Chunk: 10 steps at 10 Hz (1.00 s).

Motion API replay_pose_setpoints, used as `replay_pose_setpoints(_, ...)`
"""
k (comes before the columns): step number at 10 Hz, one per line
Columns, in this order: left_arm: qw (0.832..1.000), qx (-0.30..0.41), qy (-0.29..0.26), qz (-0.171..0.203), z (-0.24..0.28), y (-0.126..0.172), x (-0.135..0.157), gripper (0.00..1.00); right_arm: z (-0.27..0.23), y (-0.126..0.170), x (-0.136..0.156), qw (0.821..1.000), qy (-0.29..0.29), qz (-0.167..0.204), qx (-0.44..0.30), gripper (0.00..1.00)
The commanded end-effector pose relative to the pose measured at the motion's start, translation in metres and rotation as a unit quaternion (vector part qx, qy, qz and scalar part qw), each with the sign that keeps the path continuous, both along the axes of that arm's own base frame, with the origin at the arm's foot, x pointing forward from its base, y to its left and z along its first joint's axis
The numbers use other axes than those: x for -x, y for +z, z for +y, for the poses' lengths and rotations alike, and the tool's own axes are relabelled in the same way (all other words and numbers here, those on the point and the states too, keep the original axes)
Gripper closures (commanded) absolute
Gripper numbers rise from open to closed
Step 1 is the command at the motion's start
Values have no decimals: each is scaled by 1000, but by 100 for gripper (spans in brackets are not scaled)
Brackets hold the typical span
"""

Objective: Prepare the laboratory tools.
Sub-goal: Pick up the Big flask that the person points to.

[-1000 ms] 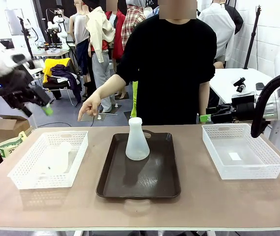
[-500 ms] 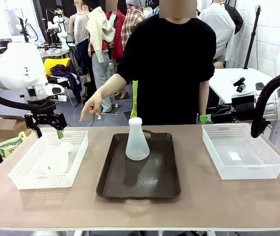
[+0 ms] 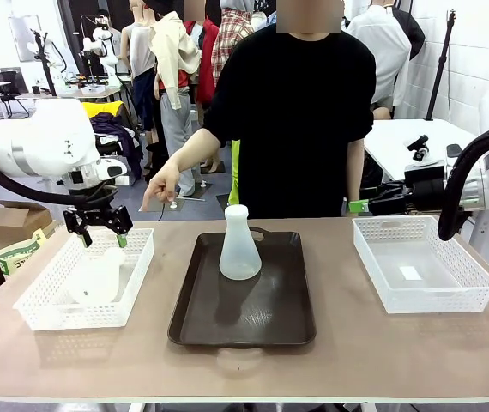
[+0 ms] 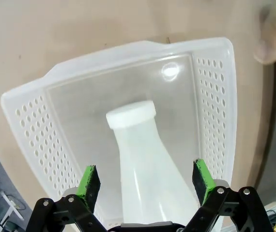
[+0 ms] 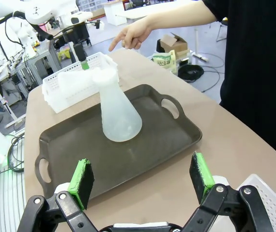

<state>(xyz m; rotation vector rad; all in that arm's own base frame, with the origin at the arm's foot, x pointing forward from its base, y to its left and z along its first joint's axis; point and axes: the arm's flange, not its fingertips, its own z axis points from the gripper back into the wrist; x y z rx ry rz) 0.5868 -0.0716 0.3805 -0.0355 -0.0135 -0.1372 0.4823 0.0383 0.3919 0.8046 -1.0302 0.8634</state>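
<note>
Left claw (image 3: 103,239) lowered over flask (image 3: 97,276) lying in basket (image 3: 32,302), spread apart, right claw (image 5: 141,176) apart, unmoved

2 milky flasks (image 3: 239,247) (image 3: 97,276), 2 white lattice baskets (image 3: 73,316) (image 3: 437,300), 1 dark tray (image 3: 253,313), 2 robot hands (image 4: 146,181) (image 5: 142,181), 1 person (image 3: 300,112).

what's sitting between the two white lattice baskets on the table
In the front view, a dark brown handled tray lies between them, with a translucent milky-white plastic Erlenmeyer flask standing upright on it.
</note>
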Motion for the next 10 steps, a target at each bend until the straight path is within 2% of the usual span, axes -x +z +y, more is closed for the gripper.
replay_pose_setpoints(1,1000,-4,16,-1,0,-12,-11,0,0,0,0,1000,0,0,0,0)
replay_pose_setpoints(4,1000,-2,23,-15,3,-34,-16,0,0,0,0,1000,0,0,0,0)
replay_pose_setpoints(8,1000,0,29,-11,4,-53,-17,0,0,0,0,1000,0,0,0,0)
replay_pose_setpoints(9,999,-1,31,-9,4,-54,-16,9,0,0,0,1000,0,0,0,0)
replay_pose_setpoints(10,999,8,34,-16,4,-55,-15,28,0,0,0,1000,0,0,0,0)
